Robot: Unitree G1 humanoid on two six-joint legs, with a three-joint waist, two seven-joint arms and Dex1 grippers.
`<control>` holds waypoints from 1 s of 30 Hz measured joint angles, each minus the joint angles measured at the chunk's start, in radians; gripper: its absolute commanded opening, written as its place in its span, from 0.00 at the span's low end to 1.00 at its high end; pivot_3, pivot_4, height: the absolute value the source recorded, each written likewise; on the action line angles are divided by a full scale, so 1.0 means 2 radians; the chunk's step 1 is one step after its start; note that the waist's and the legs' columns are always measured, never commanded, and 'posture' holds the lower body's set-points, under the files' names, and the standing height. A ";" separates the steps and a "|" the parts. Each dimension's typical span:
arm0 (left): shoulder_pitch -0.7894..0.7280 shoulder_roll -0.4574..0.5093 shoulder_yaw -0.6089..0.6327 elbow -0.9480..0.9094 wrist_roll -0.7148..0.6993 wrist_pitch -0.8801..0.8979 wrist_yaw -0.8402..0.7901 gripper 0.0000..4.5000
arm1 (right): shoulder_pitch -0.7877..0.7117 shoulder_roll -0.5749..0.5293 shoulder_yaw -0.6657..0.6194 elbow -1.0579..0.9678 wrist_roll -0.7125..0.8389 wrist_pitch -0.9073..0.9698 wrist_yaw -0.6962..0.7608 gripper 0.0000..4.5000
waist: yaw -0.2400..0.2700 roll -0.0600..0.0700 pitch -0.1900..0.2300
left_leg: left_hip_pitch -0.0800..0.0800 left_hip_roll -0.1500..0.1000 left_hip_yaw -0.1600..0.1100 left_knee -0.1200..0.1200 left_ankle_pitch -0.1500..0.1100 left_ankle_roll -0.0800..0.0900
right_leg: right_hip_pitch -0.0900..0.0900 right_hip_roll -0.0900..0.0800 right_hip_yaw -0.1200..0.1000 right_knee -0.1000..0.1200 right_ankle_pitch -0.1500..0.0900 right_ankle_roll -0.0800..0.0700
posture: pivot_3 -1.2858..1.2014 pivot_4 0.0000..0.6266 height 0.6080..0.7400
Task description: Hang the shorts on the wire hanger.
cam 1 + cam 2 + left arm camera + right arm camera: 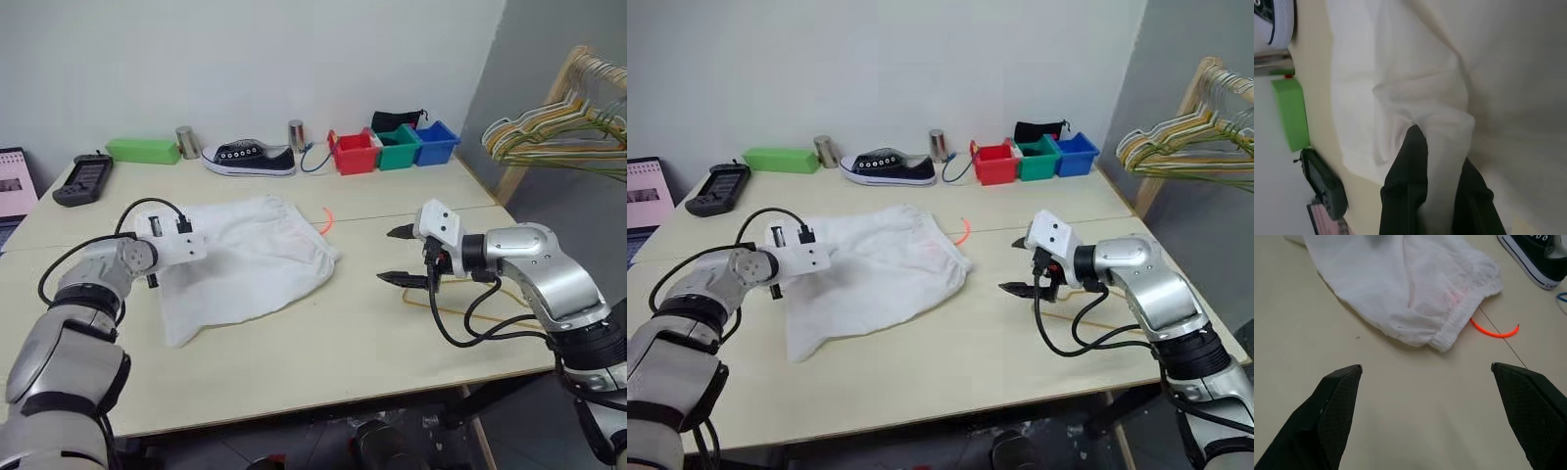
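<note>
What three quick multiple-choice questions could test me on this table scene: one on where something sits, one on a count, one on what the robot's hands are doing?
1. Where does the black sneaker sit?
A. At the far edge of the table, left of the bins
B. On top of the shorts
C. Inside the red bin

2. How many small coloured bins stand in the row at the back?
A. Two
B. Three
C. Five

3. What is the left hand doing?
A. Shut on the shorts
B. Wide open above bare table
C. Holding a hanger

Answers:
1. A: the sneaker lies near the wall, with the red bin to its right.
2. B: the red bin, a green bin and a blue bin stand side by side.
3. A: in the left wrist view the black fingers pinch a fold of the white shorts; the right hand stands open.
</note>
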 measured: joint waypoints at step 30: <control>0.430 0.047 0.340 -0.805 -0.481 0.445 -0.237 1.00 | -0.223 0.201 0.135 0.572 -0.268 -0.440 -0.092 1.00 | 0.063 0.000 0.000 | 0.008 0.000 -0.002 0.000 0.000 0.000 | 0.006 0.000 -0.002 0.008 -0.002 -0.005 | 0.52 0.01 1.00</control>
